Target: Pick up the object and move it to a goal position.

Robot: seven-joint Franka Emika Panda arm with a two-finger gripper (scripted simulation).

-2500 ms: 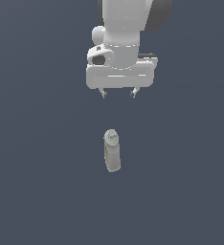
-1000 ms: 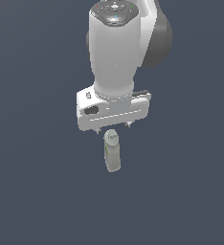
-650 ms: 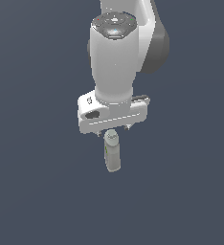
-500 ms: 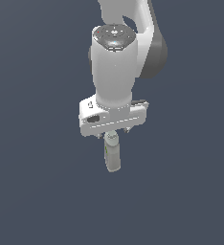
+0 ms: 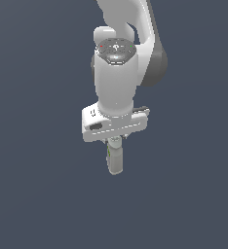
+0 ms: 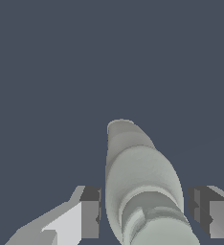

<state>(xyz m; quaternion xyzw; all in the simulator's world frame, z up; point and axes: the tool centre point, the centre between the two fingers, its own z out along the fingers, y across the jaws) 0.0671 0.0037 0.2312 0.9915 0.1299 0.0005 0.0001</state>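
Slate-grey floor everywhere; open claw straddles the bottle, gripping nothing.

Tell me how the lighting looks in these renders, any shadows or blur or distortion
Exterior view: flat, even light, no cast shadow under the bottle, all sharp. Wrist view: the bottle looms large and stretched toward the lens, its near end cut by the frame; the fingers are crisp, no glare.

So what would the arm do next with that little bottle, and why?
Probably close the jaws. In the wrist view the bottle lies between the two open fingers, with gaps on both sides, so the gripper looks placed around it but not yet holding it.
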